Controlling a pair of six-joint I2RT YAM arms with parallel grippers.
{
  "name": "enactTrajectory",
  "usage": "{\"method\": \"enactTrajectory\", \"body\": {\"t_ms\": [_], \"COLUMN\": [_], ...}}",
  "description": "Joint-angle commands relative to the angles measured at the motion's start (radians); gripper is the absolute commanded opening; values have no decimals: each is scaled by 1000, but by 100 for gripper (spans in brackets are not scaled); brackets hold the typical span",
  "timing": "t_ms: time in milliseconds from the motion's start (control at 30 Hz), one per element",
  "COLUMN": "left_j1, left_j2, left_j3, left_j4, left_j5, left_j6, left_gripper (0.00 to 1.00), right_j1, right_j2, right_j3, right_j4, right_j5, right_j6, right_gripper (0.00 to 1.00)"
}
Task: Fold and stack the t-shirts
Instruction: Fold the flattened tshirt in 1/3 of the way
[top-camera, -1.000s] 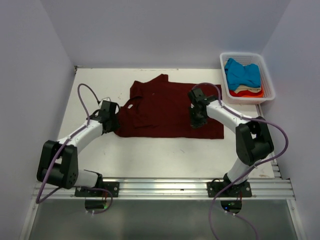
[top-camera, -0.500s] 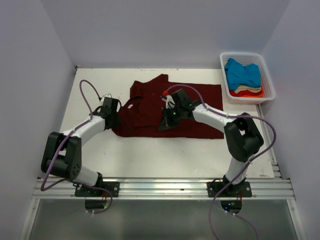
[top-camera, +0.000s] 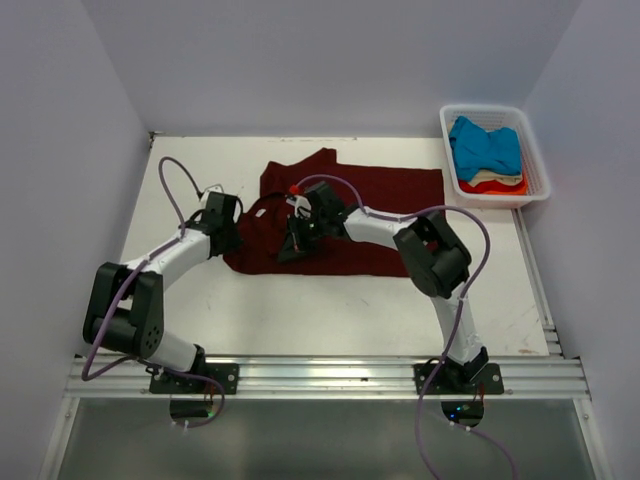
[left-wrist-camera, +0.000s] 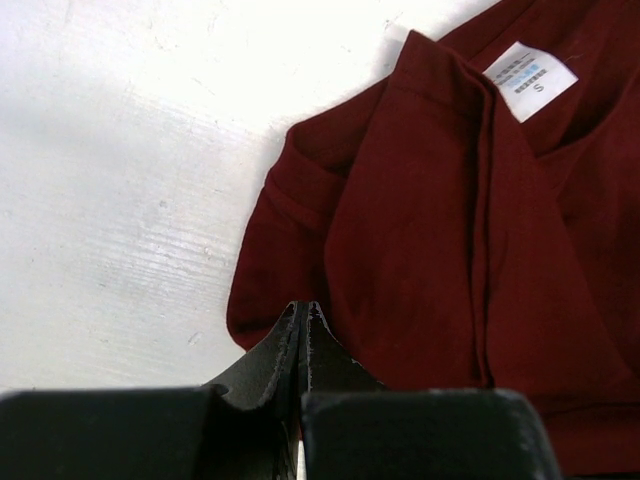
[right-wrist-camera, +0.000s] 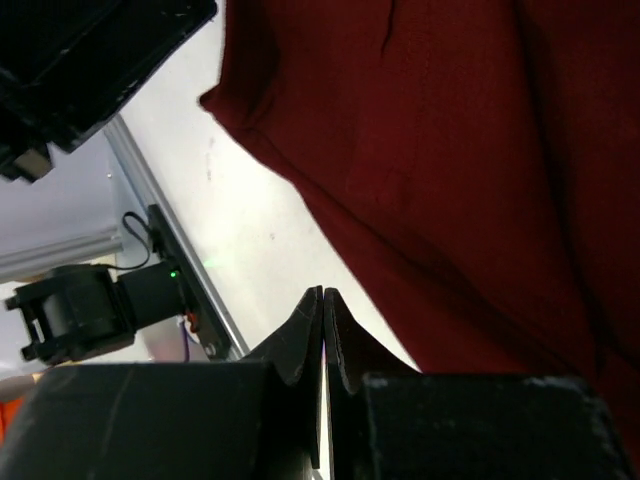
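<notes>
**2 arms low over a maroon shirt**

From above, the maroon shirt (top-camera: 390, 215) lies spread on the white surface (top-camera: 330, 300). The left fingers (top-camera: 228, 240) are at its sleeve and the right fingers (top-camera: 293, 245) near its front edge. A basket (top-camera: 445, 140) holds a blue shirt (top-camera: 485, 145).

Left wrist: the fingers (left-wrist-camera: 285, 345) are clenched, empty, at the sleeve edge.

Right wrist: the fingers (right-wrist-camera: 305, 335) are clenched, empty, just off the hem.

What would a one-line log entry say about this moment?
step: folding maroon shirt | left pincer: shut at shirt's left edge | right pincer: shut by shirt's near edge | blue shirt: in basket
</notes>
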Motion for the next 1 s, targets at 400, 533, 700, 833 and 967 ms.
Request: {"method": "enactTrajectory", "body": {"t_ms": [400,533,700,833,967], "left_j1": [25,27,27,27,27], "left_j2": [-25,-1,15,13,30], "left_j3": [-23,-36,-52,-83,-97], "left_j4": [37,51,103,171,250], "left_j5": [-34,-19,35,80,136], "left_j6": [2,-1,-4,-7,-14], "left_gripper": [0,0,0,0,0], "right_j1": [30,32,32,30,32], "right_j2": [52,64,70,78,80], "right_j3": [130,122,105,113,116], "right_j4": [-382,-444,-431,-431,-428], "right_j5": [557,618,606,598,586], "right_j6": [-73,-75,-77,-78,-81], "right_gripper": [0,0,0,0,0]}}
